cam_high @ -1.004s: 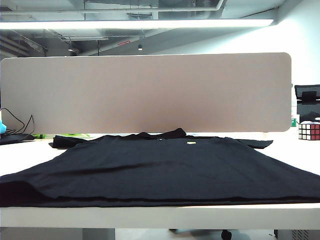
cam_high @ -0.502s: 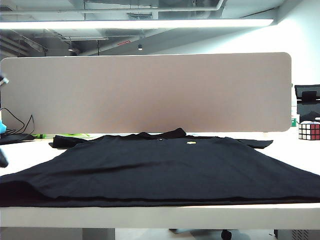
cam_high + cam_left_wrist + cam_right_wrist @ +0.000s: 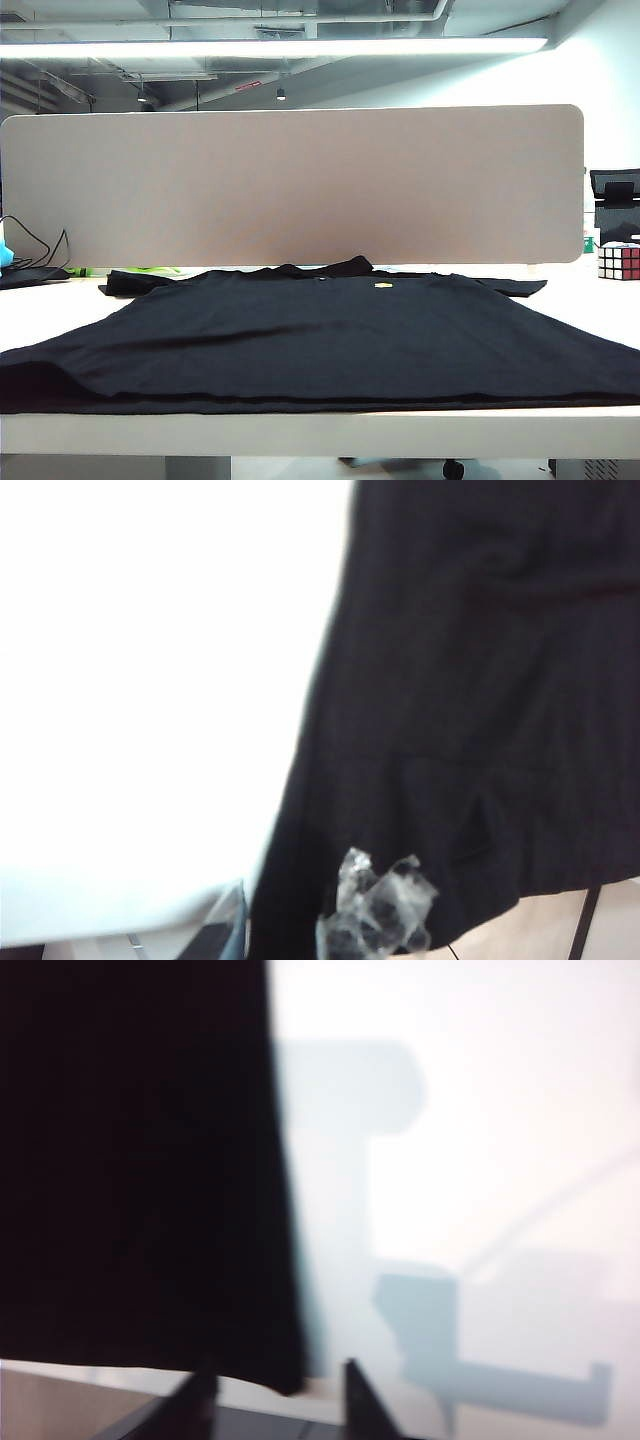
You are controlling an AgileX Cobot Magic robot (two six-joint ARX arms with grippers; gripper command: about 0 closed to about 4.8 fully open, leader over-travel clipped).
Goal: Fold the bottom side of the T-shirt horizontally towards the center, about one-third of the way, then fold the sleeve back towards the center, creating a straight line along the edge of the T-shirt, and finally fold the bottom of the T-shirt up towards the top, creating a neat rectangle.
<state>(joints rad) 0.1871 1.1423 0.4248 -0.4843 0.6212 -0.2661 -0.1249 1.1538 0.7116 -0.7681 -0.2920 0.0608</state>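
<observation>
- T-shirt [image 3: 330, 335] is spread flat on the white tabletop [image 3: 40, 312], its collar at the far side before a beige partition [image 3: 290, 185].
- A tiny yellow mark [image 3: 382, 286] is seen near the neck.
- The bottom of the T-shirt [image 3: 320, 403] is laid along the near edge of the tabletop.
- A Rubik's cube [image 3: 618, 261] is placed at the far right, well apart from the shirt.
- The left gripper [image 3: 375, 925] is held over the shirt's near left corner; its fingers are partly spread.
- The right gripper [image 3: 270, 1395] is held over the shirt's near right corner, its dark fingers [image 3: 195, 1400] spread, with nothing pinched.
</observation>
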